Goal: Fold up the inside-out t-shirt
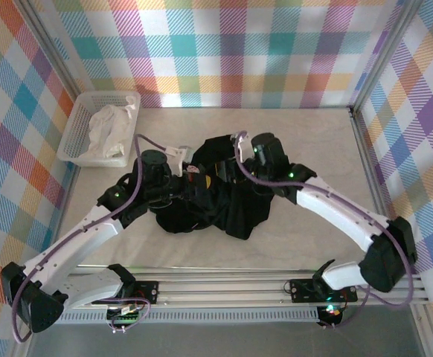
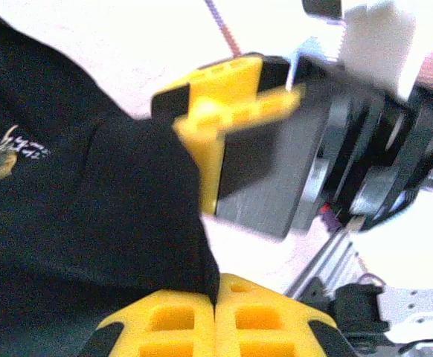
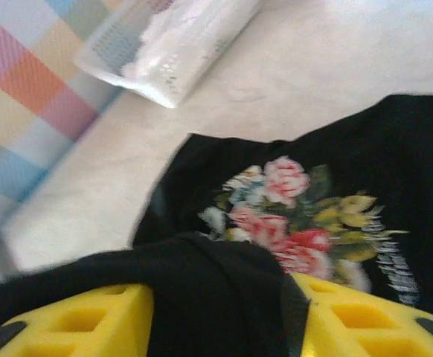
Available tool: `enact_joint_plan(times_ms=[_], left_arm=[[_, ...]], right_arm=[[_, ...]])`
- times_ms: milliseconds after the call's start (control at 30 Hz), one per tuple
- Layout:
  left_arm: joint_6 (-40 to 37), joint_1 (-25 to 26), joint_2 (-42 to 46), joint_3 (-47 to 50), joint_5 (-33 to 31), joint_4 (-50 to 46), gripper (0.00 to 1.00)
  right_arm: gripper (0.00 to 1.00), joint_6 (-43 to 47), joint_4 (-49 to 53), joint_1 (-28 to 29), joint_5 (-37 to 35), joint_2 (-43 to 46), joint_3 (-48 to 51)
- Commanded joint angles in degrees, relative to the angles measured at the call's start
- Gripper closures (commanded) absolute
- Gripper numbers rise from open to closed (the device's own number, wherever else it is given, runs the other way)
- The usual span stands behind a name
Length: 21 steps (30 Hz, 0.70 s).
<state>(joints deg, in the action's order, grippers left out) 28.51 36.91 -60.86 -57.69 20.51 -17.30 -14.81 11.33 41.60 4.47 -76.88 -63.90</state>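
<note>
The shirt (image 1: 224,204) lies in a crumpled heap to the right of the basket (image 1: 75,126) and nearer the arms than it, with no clean fold in it yet. I judge the task to be at an early step: taking hold of the cloth so it can be spread flat.

The left gripper (image 2: 216,316) has its fingers pressed together, and an edge of the shirt runs down into the seam between them, so it seems to have that edge pinched. The right gripper (image 3: 218,290) is on the side of the heap away from the basket. Its jaws stand well apart, with a thick fold of black cloth lying across the gap. Whether they press that fold I cannot tell (it looks slack rather than clamped).

The next move likely calls for the right gripper to find a proper hold on an edge well apart from the left's pinch. The two arms could then draw the cloth taut, away from the basket, and lay it out
</note>
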Motion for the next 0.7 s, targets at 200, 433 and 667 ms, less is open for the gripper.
enact_joint_plan(times_ms=[200,433,667], left_arm=[[12.96,-0.78,2.08,-3.39,-2.53,4.82,1.0],[13.06,-0.78,3.24,-2.55,-0.78,6.4,1.0],[12.09,-1.09,5.68,-0.79,-8.81,3.98,1.0]], right_arm=[[0.39,13.09,-9.19,8.88,-6.65,16.84,16.91],[0.46,8.05,-14.1,9.69,-6.31,9.5,15.37],[0.99,6.43,-18.94,6.87,3.1,8.66,15.74]])
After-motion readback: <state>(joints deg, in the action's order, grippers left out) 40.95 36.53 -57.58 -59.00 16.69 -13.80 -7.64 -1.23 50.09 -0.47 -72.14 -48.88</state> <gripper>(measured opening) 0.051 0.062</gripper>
